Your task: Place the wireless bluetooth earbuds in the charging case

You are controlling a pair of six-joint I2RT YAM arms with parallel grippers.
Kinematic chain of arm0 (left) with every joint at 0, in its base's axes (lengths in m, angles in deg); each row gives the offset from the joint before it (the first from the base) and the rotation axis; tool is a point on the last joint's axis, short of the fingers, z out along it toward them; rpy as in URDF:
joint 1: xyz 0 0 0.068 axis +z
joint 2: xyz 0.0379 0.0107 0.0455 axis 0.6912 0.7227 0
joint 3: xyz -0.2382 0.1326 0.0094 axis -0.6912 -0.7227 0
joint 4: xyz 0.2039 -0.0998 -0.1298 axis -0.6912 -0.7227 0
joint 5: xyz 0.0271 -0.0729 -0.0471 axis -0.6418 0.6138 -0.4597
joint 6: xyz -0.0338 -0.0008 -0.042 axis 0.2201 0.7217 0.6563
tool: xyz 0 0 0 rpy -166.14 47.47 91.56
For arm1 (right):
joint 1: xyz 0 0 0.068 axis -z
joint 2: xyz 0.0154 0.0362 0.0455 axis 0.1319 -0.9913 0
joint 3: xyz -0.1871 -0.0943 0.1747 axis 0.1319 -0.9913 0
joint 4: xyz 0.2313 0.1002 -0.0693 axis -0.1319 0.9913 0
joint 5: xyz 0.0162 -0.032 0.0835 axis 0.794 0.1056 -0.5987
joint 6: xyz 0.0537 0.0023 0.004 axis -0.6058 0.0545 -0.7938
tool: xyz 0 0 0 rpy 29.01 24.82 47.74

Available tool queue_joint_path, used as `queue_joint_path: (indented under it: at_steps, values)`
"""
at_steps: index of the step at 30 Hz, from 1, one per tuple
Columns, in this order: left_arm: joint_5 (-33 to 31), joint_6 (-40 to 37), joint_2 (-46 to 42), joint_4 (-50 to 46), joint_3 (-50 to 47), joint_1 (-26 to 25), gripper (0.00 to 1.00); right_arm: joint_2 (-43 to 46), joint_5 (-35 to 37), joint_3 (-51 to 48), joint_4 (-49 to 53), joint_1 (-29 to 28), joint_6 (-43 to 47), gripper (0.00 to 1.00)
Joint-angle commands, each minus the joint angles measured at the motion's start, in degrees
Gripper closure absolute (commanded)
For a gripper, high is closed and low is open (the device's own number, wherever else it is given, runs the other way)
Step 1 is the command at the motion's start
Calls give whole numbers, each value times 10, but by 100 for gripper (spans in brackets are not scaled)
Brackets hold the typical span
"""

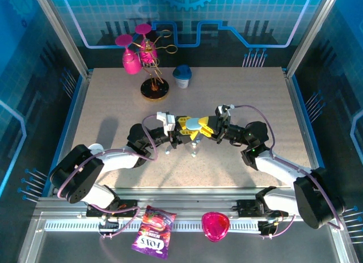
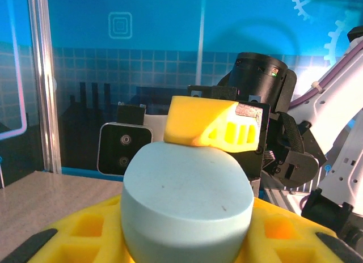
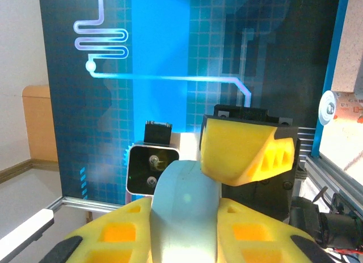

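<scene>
The charging case (image 1: 196,124), a light-blue oval pebble, hangs above the middle of the table with its lid closed. My left gripper (image 1: 189,127) is shut on it from the left and my right gripper (image 1: 206,130) from the right. In the left wrist view the case (image 2: 187,189) sits broadside between my yellow fingers (image 2: 85,229), and a right-arm finger (image 2: 207,124) presses its far side. In the right wrist view the case (image 3: 184,200) stands edge-on between my fingers (image 3: 249,234), with a left-arm finger (image 3: 244,149) behind it. Two tiny pale things that may be the earbuds (image 1: 195,153) lie on the table below.
A stand with pink cups (image 1: 148,64) and a blue-lidded white cup (image 1: 182,77) are at the back of the table (image 1: 255,93). A purple snack bag (image 1: 152,232) and a pink object (image 1: 215,226) lie on the front rail.
</scene>
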Motion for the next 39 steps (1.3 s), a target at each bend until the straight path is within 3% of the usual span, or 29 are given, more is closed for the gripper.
queue_joint_path:
  at_steps: [1, 5, 7, 10, 16, 18, 21, 25, 31, 39]
  values:
    - [17, 8, -4, 27, 13, -2, 70, 8, 11, 8, -1, -8, 14, 84]
    - [14, 5, -9, 13, 8, -1, 72, 21, 14, 8, 26, -4, 37, 46]
    - [11, 2, -19, -9, 6, -1, 72, 39, 14, 11, 74, 1, 78, 33]
    - [-2, -3, -42, -57, -3, 1, 72, 90, 17, 28, 223, 10, 200, 20]
    - [0, 52, -76, -122, -10, 13, 73, 189, 68, 104, 534, 15, 527, 15]
    - [8, 64, -81, -135, -10, 14, 75, 206, 58, 133, 598, 3, 652, 13]
    - [31, 77, -87, -156, -3, 14, 75, 220, 99, 188, 719, -21, 810, 11]
    - [56, 91, -92, -159, 5, 14, 76, 208, 164, 256, 813, -65, 960, 8]
    - [77, 103, -100, -146, 9, 15, 76, 162, 202, 307, 868, -104, 1076, 4]
    - [98, 115, -116, -147, 11, 13, 77, 118, 247, 333, 875, -111, 1080, 4]
